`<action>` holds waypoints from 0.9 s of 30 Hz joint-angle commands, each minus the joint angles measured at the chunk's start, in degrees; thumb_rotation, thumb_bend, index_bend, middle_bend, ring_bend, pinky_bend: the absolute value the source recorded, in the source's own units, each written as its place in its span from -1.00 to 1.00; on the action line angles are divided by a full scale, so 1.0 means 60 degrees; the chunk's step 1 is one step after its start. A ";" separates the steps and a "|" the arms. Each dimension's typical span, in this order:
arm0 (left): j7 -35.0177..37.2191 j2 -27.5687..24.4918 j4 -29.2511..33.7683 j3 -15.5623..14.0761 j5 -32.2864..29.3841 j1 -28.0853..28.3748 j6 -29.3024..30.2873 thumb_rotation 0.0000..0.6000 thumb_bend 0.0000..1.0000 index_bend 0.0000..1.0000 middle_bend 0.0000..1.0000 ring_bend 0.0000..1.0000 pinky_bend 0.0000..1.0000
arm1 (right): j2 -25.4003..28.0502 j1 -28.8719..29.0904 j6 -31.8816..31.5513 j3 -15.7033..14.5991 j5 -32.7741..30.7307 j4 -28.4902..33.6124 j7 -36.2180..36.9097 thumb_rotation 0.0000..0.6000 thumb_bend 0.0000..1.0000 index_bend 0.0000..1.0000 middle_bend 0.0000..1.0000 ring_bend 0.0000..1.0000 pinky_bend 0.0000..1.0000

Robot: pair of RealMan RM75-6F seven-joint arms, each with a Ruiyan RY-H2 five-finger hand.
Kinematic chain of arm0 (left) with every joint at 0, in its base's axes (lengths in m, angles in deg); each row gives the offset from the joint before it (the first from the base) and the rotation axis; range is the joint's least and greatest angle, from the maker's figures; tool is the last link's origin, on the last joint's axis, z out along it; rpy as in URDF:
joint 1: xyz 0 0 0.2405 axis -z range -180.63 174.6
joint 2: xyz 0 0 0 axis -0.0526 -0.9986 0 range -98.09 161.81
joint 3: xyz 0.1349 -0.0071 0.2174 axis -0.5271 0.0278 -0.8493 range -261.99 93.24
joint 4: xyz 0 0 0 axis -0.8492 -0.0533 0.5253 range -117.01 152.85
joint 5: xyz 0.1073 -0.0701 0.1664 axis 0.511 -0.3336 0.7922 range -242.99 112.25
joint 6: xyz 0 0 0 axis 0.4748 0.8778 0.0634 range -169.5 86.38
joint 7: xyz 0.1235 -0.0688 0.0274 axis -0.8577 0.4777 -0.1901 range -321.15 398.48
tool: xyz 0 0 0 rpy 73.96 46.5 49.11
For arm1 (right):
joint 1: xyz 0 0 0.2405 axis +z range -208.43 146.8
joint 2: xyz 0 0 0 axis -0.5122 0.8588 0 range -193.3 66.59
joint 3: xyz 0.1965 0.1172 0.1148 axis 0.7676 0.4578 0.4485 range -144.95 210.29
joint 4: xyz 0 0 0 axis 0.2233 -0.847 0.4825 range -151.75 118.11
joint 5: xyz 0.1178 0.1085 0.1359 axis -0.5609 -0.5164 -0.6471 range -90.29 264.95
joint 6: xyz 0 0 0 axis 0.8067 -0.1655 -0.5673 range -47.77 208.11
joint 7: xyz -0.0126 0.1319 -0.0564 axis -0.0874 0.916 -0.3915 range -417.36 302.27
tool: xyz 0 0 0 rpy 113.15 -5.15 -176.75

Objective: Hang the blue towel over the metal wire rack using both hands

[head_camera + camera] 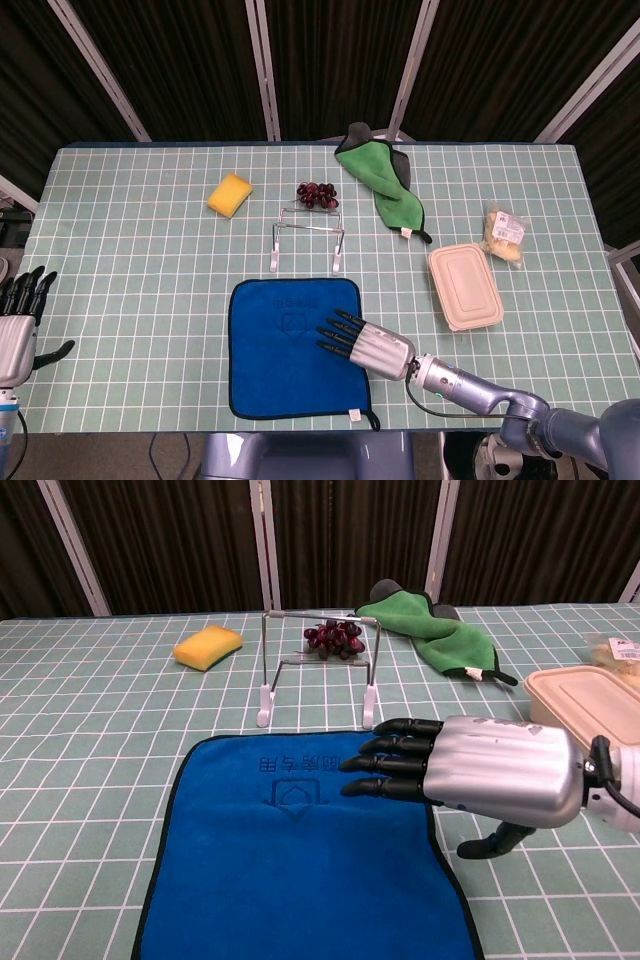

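place: robot lab | cues: gridded table mat [130, 250]; black curtains [200, 60]

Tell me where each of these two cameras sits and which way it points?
Head view: high above the near table edge, looking down on the whole table; shows the left hand at the table's left edge and the right hand over the blue towel.
Chest view: low at the near edge, looking forward and down across towards the metal wire rack; only the right hand shows.
Shared: towel, rack, right hand.
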 commanded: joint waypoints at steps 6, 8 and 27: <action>-0.0096 0.0031 0.0019 -0.0002 0.0006 0.0020 -0.0026 1.00 -1.00 -1.00 -1.00 -1.00 -1.00 | -0.0150 0.0139 -0.0220 -0.0218 -0.0155 -0.0464 -0.0101 1.00 -0.53 -1.00 -1.00 -1.00 -1.00; -0.0139 0.0056 0.0013 -0.0005 -0.0018 0.0042 -0.0081 1.00 -1.00 -1.00 -1.00 -1.00 -1.00 | -0.0158 0.0158 -0.0235 -0.0264 -0.0256 -0.0541 -0.0031 1.00 -0.54 -1.00 -1.00 -1.00 -1.00; -0.0309 0.0131 0.0047 -0.0050 -0.0012 0.0059 -0.0129 1.00 -1.00 -1.00 -1.00 -1.00 -1.00 | -0.1031 0.0499 -0.0338 -0.0370 -0.0770 -0.1129 0.0110 1.00 -0.53 -1.00 -1.00 -1.00 -1.00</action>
